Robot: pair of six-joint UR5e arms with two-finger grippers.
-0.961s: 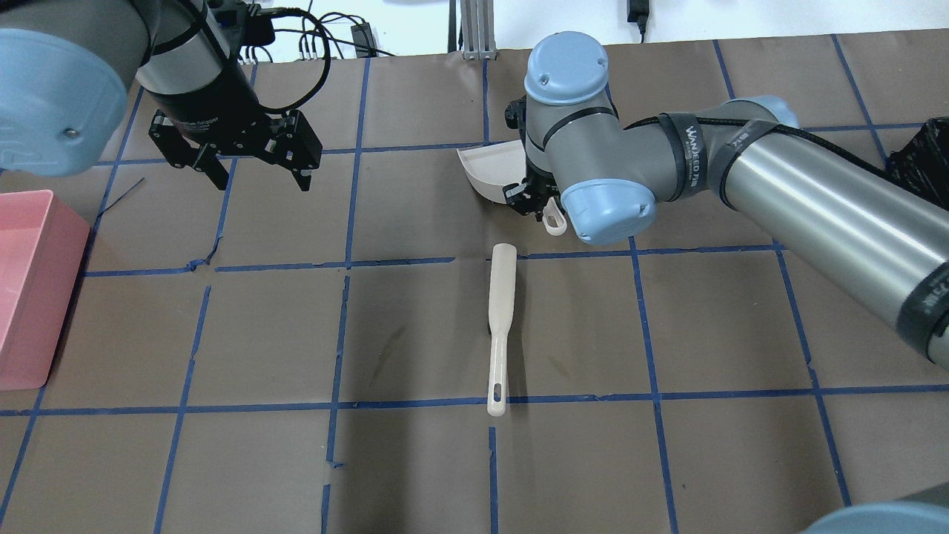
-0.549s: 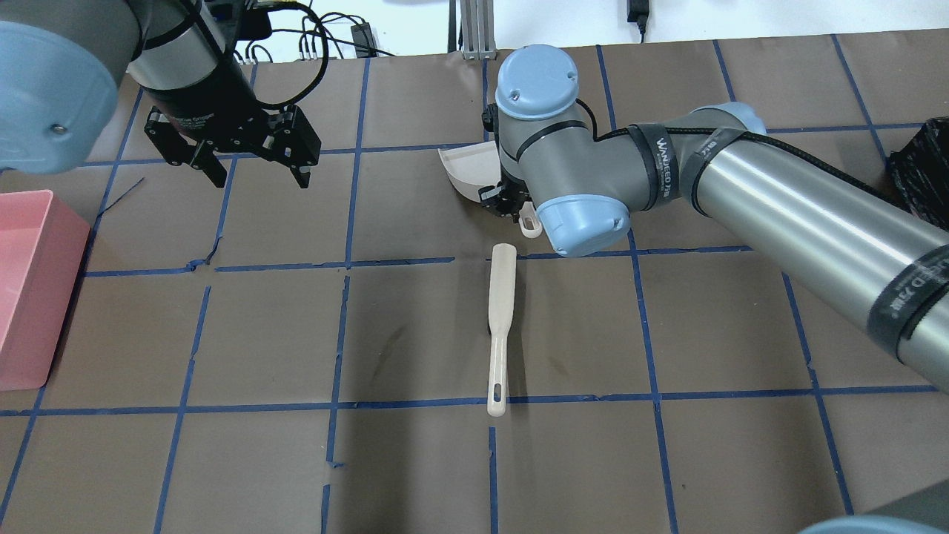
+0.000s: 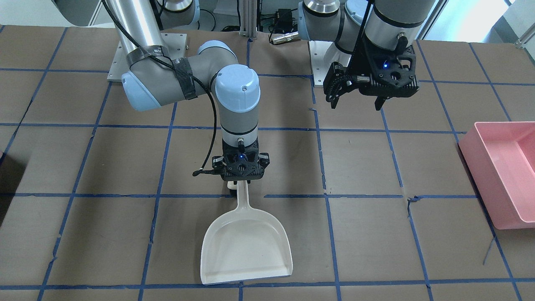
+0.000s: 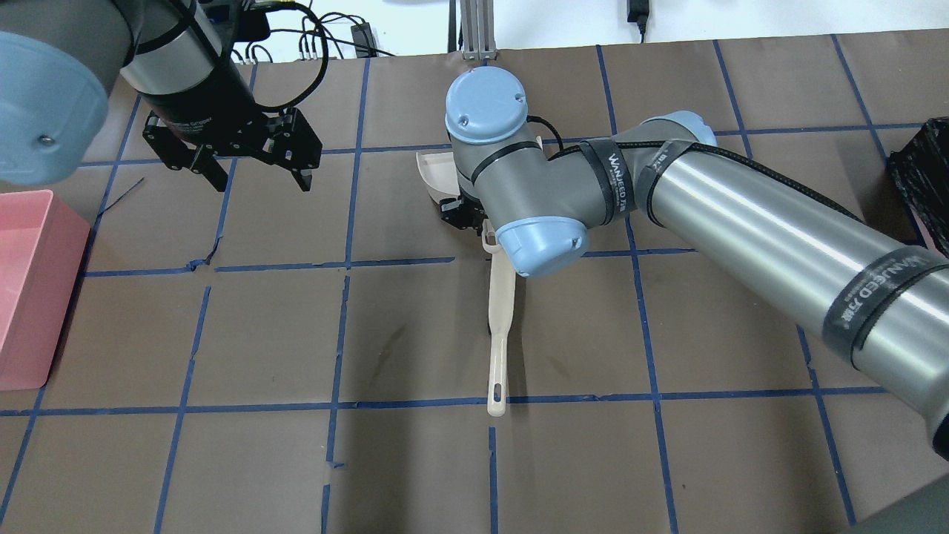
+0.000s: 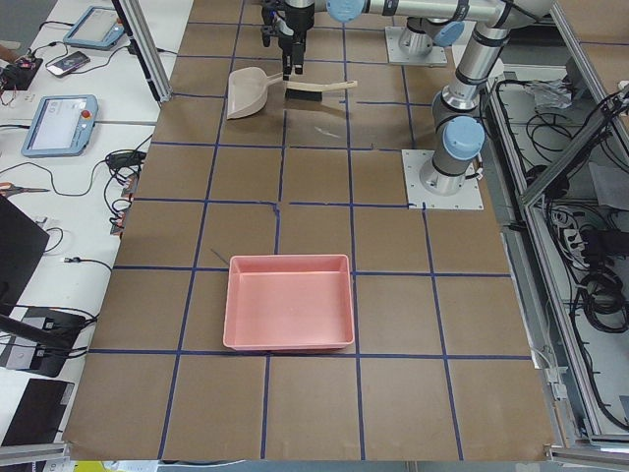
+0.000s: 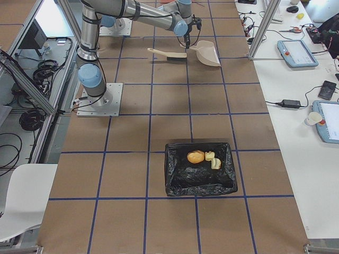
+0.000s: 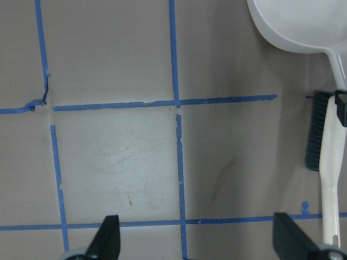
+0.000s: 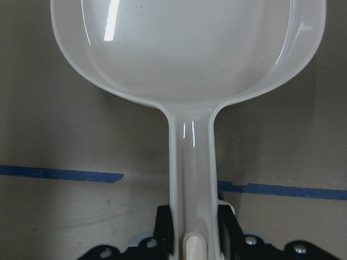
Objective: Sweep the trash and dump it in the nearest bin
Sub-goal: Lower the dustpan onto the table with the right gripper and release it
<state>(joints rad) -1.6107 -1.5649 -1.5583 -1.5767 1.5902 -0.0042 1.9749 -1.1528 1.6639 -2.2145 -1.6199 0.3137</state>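
Observation:
My right gripper is shut on the handle of a white dustpan, which is empty and lies flat near the table; the pan also fills the right wrist view. A cream brush lies on the table just behind the pan's handle, with dark bristles in the left wrist view. The trash, a tan bun and two golden chunks, lies inside the black bin. Only a sliver of the bin shows in the overhead view. My left gripper is open and empty, raised over the table's left part.
A pink plastic tub stands at the table's left edge, also seen in the front view. Blue tape lines grid the brown table cover. The right arm's long link stretches across the right half of the table.
My right arm has carried the dustpan leftward, so its wrist now covers the brush's head end. The left gripper has barely moved and stays open.

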